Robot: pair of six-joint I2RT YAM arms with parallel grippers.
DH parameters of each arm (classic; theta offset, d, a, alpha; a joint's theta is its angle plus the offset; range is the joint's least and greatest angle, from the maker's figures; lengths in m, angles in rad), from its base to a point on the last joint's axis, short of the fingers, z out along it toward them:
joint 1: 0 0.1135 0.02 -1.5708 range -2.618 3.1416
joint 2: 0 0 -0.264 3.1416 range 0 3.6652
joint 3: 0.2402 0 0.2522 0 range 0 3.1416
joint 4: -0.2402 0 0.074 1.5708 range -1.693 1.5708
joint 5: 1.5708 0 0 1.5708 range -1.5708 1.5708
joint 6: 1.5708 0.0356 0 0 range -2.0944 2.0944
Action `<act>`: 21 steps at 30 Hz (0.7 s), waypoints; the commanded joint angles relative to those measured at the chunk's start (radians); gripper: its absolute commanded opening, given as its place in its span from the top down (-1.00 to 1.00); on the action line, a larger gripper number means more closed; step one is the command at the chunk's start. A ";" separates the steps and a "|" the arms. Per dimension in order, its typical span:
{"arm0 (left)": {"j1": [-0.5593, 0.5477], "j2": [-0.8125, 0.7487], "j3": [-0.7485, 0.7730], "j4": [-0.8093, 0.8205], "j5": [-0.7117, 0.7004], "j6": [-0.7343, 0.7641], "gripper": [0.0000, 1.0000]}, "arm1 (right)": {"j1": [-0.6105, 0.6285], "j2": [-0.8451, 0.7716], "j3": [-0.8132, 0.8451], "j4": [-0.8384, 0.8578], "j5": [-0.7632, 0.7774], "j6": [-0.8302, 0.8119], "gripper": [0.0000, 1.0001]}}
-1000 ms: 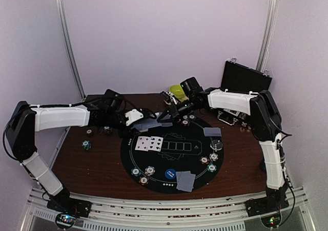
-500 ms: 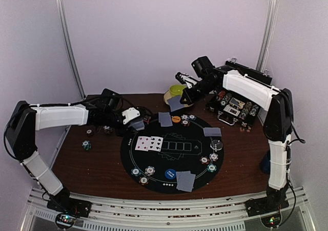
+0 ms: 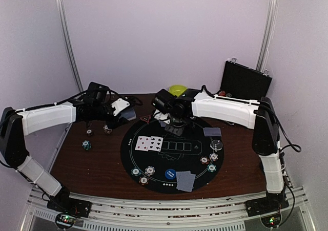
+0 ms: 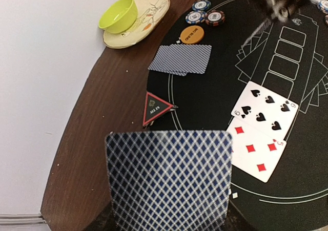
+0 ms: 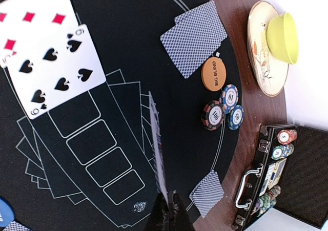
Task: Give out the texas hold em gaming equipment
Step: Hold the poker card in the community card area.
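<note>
Right arm [image 3: 220, 108] swung over mat [image 3: 128, 151] | card [image 5: 158, 149] edge-on, apparently pinched in jaws

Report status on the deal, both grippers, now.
Left gripper shut on blue-backed card. Right gripper shut on edge-on card over the outlined slots on the mat. Slots bare; nothing in the way.

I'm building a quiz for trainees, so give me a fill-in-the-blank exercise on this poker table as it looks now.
The green bowl sits on a ___. The triangular marker is coloured ___. The face-up cards show diamonds and ___. The right pincer grips a single ___.
Missing: plate; red; spades; card.
</note>
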 commanded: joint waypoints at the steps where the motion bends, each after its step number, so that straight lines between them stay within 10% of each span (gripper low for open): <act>1: 0.018 -0.042 -0.025 0.051 0.015 -0.011 -0.08 | 0.047 0.063 -0.036 -0.027 0.211 -0.020 1.00; 21: 0.020 -0.042 -0.029 0.071 0.053 -0.031 -0.08 | 0.157 0.211 0.011 0.019 0.285 -0.056 1.00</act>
